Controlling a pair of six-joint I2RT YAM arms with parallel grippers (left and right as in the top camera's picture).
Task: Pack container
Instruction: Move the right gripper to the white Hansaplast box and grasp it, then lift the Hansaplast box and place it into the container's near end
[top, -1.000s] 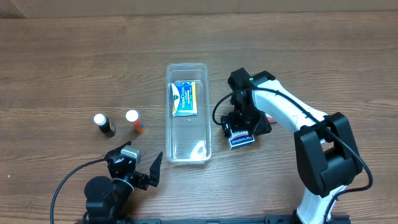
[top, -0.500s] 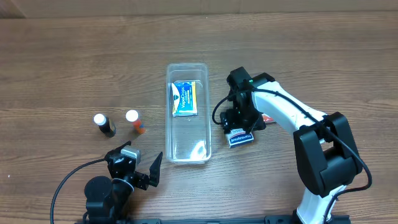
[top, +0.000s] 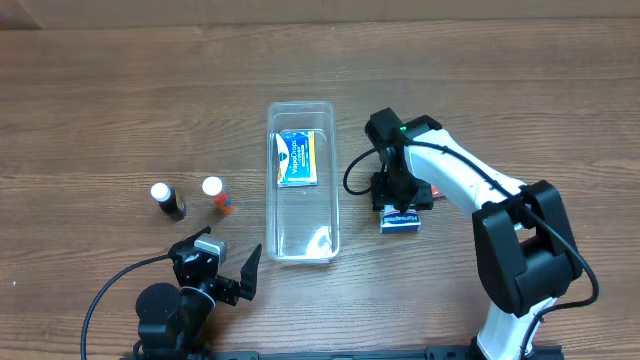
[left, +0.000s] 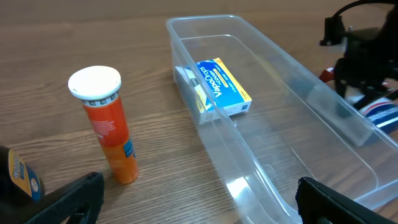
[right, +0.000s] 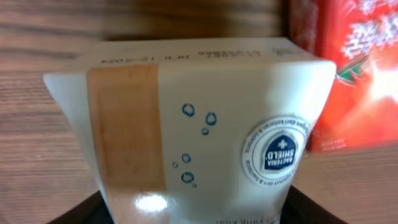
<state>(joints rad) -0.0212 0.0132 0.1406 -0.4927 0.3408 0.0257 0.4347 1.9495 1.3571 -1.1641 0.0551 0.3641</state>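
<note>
Clear plastic container (top: 272, 200) sits on the desk (top: 100, 100), holding a blue box (top: 297, 157). My right jaws pinch a white box (right: 193, 124) near its right wall; my left jaws hang spread.

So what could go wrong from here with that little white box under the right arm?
1. The white box looks slightly tilted between the right fingers, so it may slip or twist when lifted.
2. The red packet lies right beside it and could get nudged.
3. If carried low, the box might catch the wall of the container and shove it.
</note>
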